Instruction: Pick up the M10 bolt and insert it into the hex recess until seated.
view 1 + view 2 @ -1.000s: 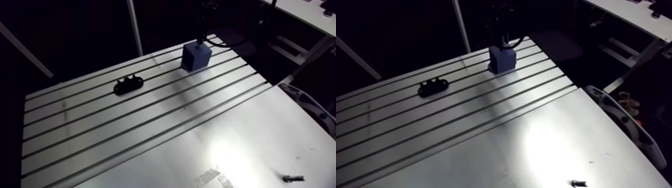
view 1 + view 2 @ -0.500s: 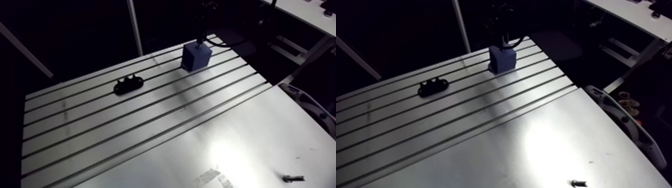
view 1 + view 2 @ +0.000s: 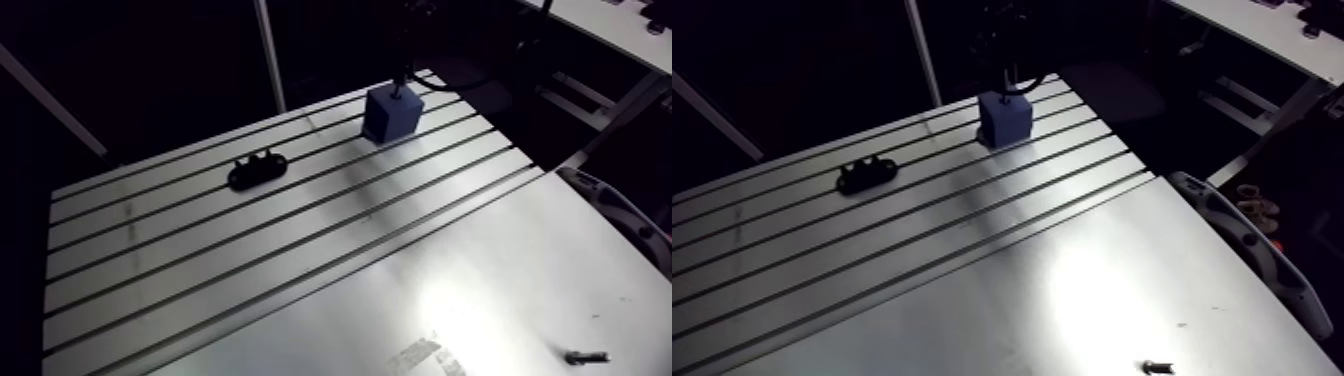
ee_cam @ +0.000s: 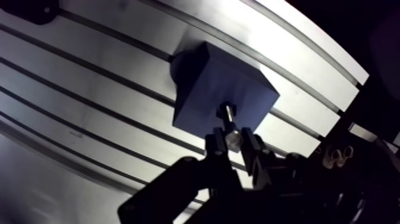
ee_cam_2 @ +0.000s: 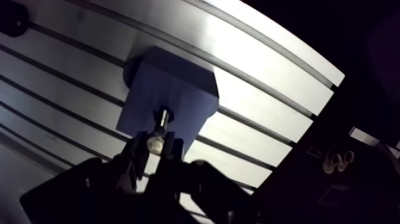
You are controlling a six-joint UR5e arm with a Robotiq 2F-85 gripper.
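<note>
A blue block [image 4: 223, 95] stands on the slotted aluminium table [image 3: 250, 250], near its far edge. In the wrist view my gripper [image 4: 233, 142] hangs just above the block and is shut on the M10 bolt [image 4: 230, 124]. The bolt's shiny shank is pinched between the fingers, and its dark head end points down at the block's top face. The recess itself is hidden under the bolt, and whether the bolt touches the block cannot be told. In the arm view the bolt [image 3: 403, 86] shows as a thin dark line over the block [image 3: 392, 112].
A black bracket with round lobes [image 3: 257, 168] lies on the slotted table left of the block. A small dark screw [image 3: 586, 356] rests on the smooth plate at the near right. The table's edge runs close behind the block.
</note>
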